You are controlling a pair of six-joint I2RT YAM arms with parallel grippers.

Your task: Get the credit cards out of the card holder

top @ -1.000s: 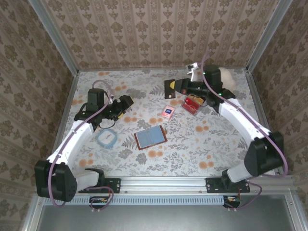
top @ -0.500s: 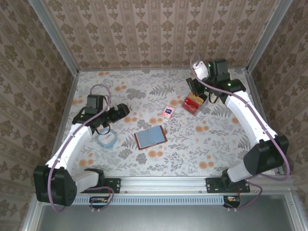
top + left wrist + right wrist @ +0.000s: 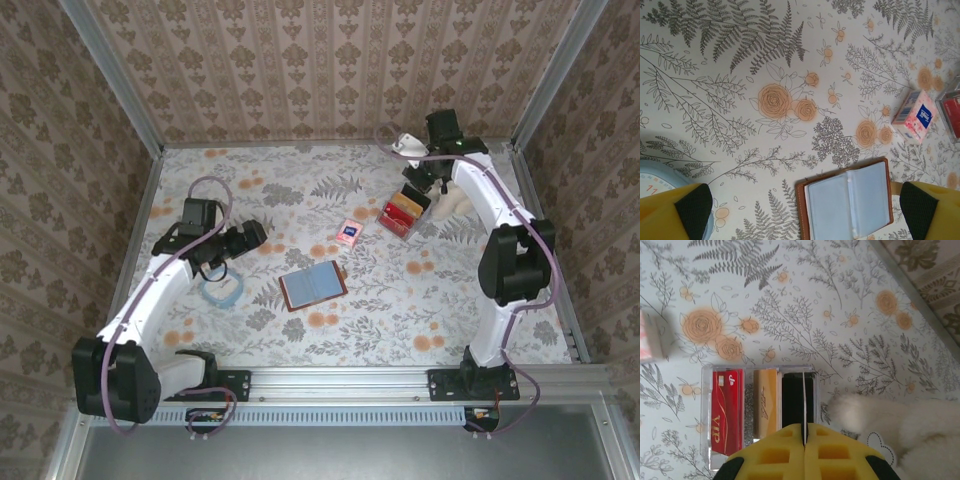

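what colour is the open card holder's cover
Reddish brown open card holder, best in the left wrist view.

The left pincer (image 3: 805, 205) stands wide apart over the flowered counter (image 3: 715, 100). Between its fingers (image 3: 690, 205) lies an open card holder (image 3: 847, 197); a pink box (image 3: 916, 116) sits near its upper right.

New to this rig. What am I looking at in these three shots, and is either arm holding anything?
Two robot arms bolted to a floral table, each with a two-finger gripper. The overhead shot looks down from behind them; the other two come from wrist cameras. On the table: an open card holder, a pink pack, a clear box with cards, a white fluffy thing. The left gripper is open, empty. The right gripper is shut on a thin card, edge-on above the box.
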